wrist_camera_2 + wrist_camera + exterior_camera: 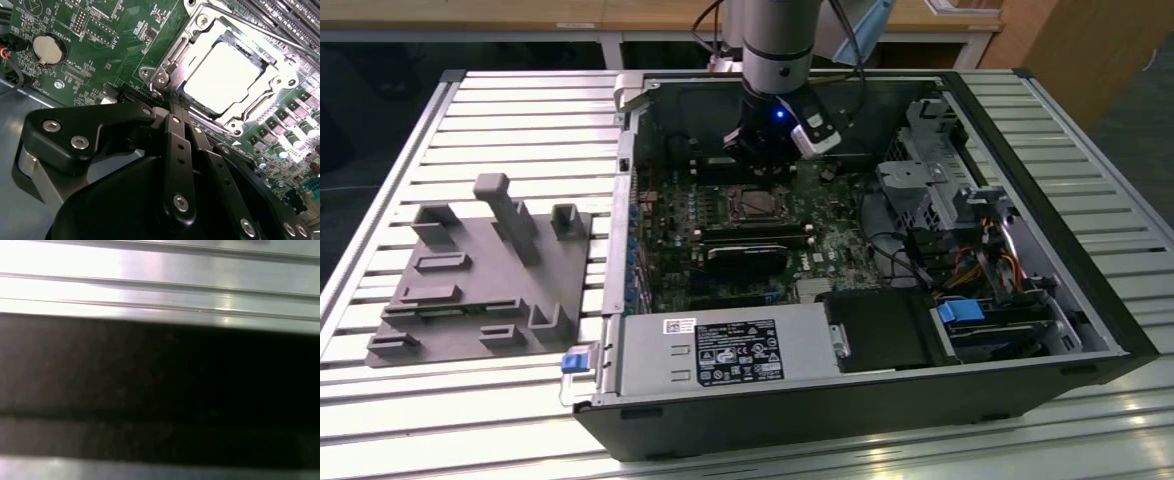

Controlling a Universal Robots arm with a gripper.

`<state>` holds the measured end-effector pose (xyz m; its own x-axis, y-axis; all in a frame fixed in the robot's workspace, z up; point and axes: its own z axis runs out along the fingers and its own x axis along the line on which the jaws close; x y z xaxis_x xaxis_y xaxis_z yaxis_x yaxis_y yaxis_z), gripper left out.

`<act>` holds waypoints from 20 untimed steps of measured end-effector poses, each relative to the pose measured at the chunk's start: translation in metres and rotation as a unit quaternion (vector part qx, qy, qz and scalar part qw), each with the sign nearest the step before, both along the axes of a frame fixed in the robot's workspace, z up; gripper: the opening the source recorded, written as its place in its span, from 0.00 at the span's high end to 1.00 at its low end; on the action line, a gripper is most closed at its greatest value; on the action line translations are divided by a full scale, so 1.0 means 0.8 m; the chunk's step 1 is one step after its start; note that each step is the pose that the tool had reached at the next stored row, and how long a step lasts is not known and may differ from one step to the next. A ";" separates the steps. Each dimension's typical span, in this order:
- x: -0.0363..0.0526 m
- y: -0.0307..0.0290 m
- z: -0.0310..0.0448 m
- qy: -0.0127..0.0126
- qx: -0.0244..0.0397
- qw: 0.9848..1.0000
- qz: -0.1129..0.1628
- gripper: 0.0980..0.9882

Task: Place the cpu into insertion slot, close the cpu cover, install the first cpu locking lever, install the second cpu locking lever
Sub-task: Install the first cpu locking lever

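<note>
Lying flat in socket under closed cpu cover (280, 75): cpu (222, 75), square, no long axis; jaws pinched together, empty, at cover's edge.

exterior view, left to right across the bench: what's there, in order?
Grey fixture block → open computer case's near wall → cpu in its socket, with the gripper just above it → silver drive cage → orange and yellow cable bundle.

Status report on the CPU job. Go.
Gripper shut, empty, tips at the socket edge. Cpu seated in the slot, cpu cover closed over it. Nothing in the way.
</note>
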<state>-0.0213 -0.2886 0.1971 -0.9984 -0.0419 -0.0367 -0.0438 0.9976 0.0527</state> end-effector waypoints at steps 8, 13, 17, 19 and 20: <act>0.000 0.0007 -0.0020 0.000 0.012 1.000 0.000 0.99; 0.001 0.0008 0.0086 0.000 0.016 1.000 0.000 0.99; 0.001 0.0006 0.0184 0.000 0.016 1.000 0.000 0.99; 0.001 -0.0001 0.0186 0.000 0.016 1.000 0.000 0.99; 0.001 -0.0010 0.0186 0.000 0.016 1.000 0.000 0.99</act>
